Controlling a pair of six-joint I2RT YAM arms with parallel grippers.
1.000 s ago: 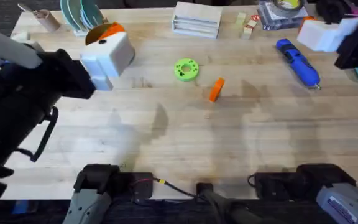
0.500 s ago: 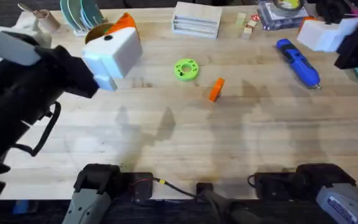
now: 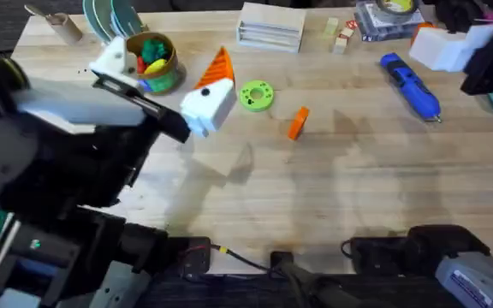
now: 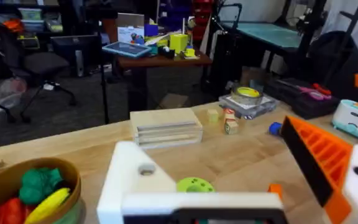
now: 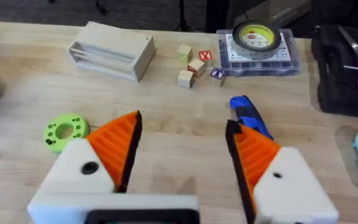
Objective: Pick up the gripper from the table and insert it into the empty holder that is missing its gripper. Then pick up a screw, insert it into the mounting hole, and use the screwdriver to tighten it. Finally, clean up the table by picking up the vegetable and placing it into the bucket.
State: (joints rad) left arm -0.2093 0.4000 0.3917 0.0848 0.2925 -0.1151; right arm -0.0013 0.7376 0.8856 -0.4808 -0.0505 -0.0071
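Writing unreadable; left pincer (image 4: 229, 186) lacks one orange pad; right pincer (image 5: 185, 165) gapes wide.

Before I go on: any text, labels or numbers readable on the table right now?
None reads clearly.
Small cubes: red and blue marks on their faces, too blurred to read.
Tape roll: dark print on its yellow face, too small to read.
White sticker on the right arm's base: print too small to read.

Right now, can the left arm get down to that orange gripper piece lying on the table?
Probably yes. The left gripper hovers open near the lime-green ring, and the orange gripper piece lies just past the ring on bare table, with nothing resting on it or between them.
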